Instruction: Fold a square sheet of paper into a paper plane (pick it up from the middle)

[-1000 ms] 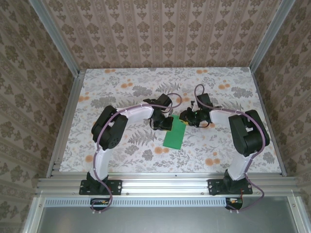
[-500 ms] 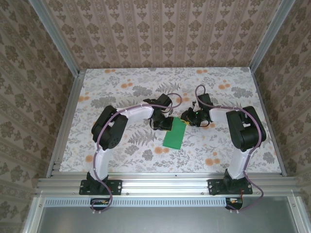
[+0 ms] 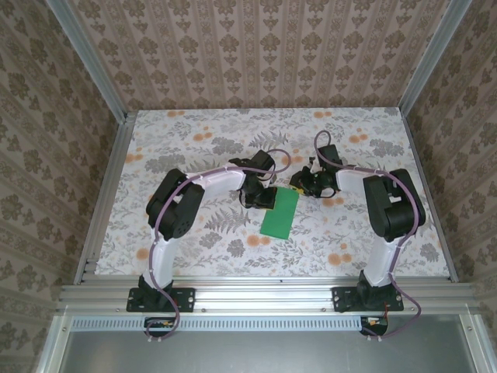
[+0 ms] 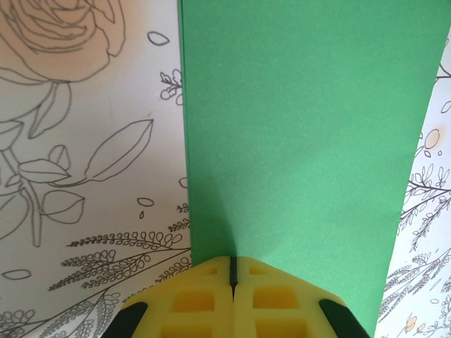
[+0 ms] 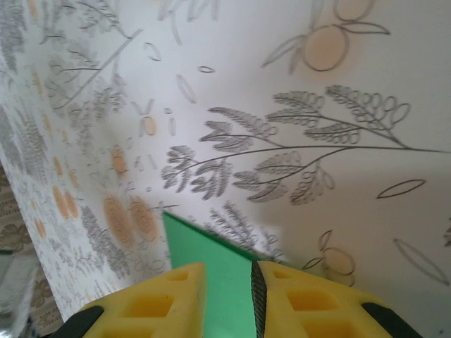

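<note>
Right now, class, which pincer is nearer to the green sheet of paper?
Left, narrowly. The left pincer is shut with its tips on the edge of the green sheet; the right pincer hangs slightly open over one corner.

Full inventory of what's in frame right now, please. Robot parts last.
green paper sheet: 1, bright green, flat mid-table between the grippers, longer than wide
table: 1, white cover with grey leaf and orange flower print
walls: 3, beige patterned, left, back and right
frame rail: 1, silver, along the near edge
arms: 2, white with black joints, bases on the rail
left gripper: 1, yellow fingers, shut, tips at the paper's far end
right gripper: 1, yellow fingers, slightly apart, over a paper corner
</note>
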